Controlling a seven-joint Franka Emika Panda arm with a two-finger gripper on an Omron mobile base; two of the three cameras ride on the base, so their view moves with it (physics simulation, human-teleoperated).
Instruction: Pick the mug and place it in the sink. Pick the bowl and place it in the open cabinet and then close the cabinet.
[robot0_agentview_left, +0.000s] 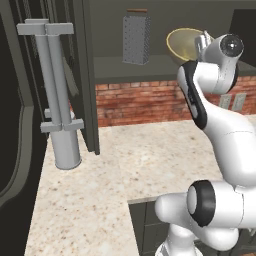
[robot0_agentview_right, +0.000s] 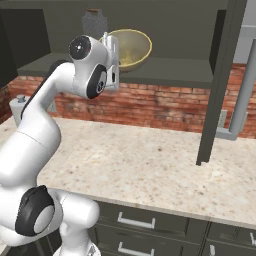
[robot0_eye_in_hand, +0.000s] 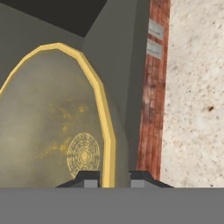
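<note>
Seen inside the open cabinet (robot0_agentview_right: 150, 75), from left to right on its shelf: the metal grater (robot0_agentview_left: 136, 39) standing upright, then the bowl (robot0_agentview_left: 183, 44) tilted just beside it, with the gripper (robot0_eye_in_hand: 113, 178) clamped on the bowl's yellowish rim, one finger inside, one outside.

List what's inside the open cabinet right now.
On the cabinet shelf: a metal box grater, and the bowl tilted, rim pinched by the tool. The arm hides the shelf under the bowl.
</note>
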